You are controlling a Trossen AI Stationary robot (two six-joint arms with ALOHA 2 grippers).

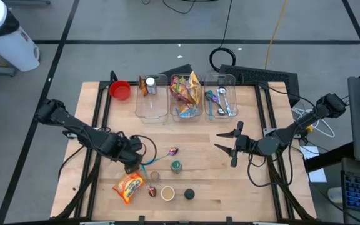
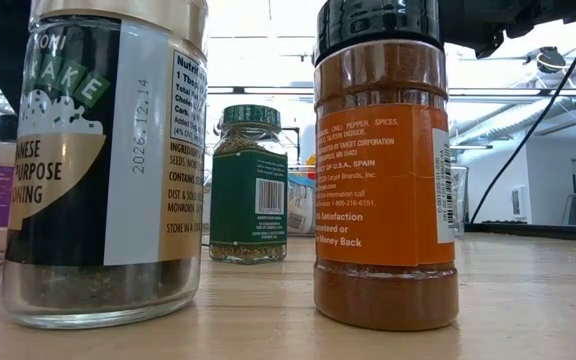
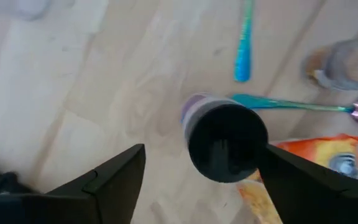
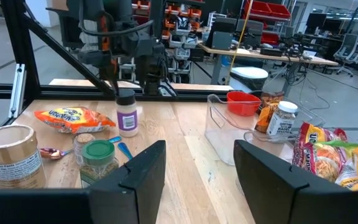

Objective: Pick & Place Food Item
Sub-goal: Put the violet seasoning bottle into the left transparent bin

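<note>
1. Near edge, 6 o'clock: gold-lid jar (image 1: 168,194) & black-cap shaker (image 1: 189,194), both upright, close but not touching.
2. 7 o'clock: orange snack bag (image 1: 129,187) lying flat on desk (image 1: 255,187).
3. Task item = purple-label bottle (image 4: 127,115), black cap. It stands upright on the desk at approx 8 o'clock from ctr, just beyond the snack bag.
4. Left jaws: apart, one finger either side of the bottle's cap, coming from above. There's a clear gap on one side; on the other I can't tell if it touches.
5. Teal-handled spoon (image 3: 291,104) lies on the desk right beside the bottle, bowl end near the bag.
6. Green-lid jar (image 1: 176,166) upright near desk ctr, well apart from the bottle.
7. Right jaws: apart, nothing between them. They hover at 3 o'clock, pointing twd 9.
8. Far side, 12 o'clock: row of three clear bins (image 1: 152,109). From 11 to 1 they hold a spice jar, snack packs & cutlery.
9. Red bowl (image 1: 120,90) at 11 o'clock, just beside the bin row.
</note>
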